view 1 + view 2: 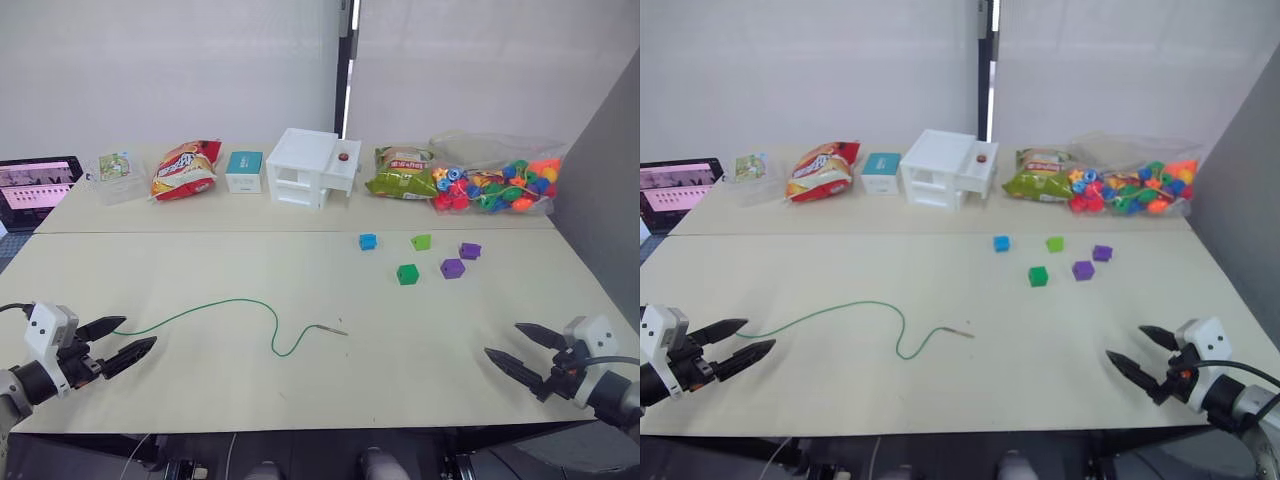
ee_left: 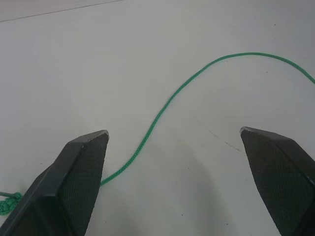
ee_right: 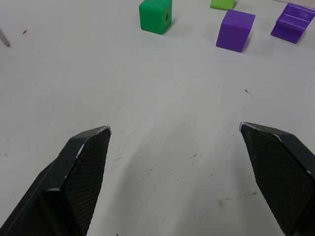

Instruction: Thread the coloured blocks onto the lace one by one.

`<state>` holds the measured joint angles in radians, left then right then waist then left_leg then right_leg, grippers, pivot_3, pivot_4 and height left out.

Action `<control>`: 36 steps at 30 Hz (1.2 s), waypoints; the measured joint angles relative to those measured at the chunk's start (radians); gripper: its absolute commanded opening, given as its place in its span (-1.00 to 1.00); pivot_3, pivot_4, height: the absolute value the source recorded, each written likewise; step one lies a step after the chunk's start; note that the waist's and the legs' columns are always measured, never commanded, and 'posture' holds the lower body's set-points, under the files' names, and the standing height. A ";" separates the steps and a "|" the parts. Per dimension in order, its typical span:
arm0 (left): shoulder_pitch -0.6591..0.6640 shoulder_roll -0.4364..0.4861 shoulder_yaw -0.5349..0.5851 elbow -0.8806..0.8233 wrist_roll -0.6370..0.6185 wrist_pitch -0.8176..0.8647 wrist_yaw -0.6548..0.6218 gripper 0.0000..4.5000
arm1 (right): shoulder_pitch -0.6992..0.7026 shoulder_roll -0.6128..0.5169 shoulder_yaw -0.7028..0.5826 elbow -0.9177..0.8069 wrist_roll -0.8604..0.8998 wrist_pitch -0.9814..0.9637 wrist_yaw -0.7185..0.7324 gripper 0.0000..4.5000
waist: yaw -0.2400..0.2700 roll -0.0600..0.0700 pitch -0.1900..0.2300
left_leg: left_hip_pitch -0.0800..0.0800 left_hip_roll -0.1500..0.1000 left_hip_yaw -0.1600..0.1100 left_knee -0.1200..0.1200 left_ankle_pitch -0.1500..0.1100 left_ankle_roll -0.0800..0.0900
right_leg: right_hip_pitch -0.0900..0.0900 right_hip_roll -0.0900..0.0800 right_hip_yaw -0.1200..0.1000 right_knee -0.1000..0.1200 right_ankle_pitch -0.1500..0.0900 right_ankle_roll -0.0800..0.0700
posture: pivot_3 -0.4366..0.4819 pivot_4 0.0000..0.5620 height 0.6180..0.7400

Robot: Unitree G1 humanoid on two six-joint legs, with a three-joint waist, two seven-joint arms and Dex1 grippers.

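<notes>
Nothing is threaded yet: the green lace [image 1: 236, 309] lies bare on the surface [image 1: 200, 270], its knotted end by the wide-open left gripper [image 1: 118, 341], while five cubes [image 1: 418, 256] sit loose beyond the wide-open, empty right gripper [image 1: 512, 347].

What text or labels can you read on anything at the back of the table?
Nothing can be read.
Red snack bag: printing, too blurred to read.
Green snack bag: printing, too small to read.
Teal box: white label, blurred.
Clear container: picture label, unreadable.
Screen: contents too small.
Blocks and white box: no writing visible.
</notes>
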<state>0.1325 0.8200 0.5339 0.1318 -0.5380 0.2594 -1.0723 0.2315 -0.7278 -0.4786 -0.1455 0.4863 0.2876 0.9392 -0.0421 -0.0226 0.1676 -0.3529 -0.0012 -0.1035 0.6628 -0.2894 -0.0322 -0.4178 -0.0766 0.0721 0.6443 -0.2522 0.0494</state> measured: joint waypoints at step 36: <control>-1.002 -0.408 -0.898 0.678 0.437 -0.424 -0.470 1.00 | -0.243 -0.124 0.331 -0.392 0.031 0.286 -0.095 0.96 | 0.008 0.000 -0.001 | -0.012 -0.003 -0.003 0.020 -0.005 0.009 | -0.003 0.000 -0.001 0.004 0.002 0.003 | -0.05 -0.47 1.00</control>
<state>-0.8697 0.4116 -0.3643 0.8095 -0.1007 -0.1646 -1.5422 -0.0114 -0.8522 -0.1473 -0.5379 0.5174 0.5734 0.8443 -0.0337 -0.0229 0.1670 -0.3645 -0.0046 -0.1060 0.6825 -0.2942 -0.0234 -0.4204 -0.0763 0.0711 0.6480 -0.2500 0.0528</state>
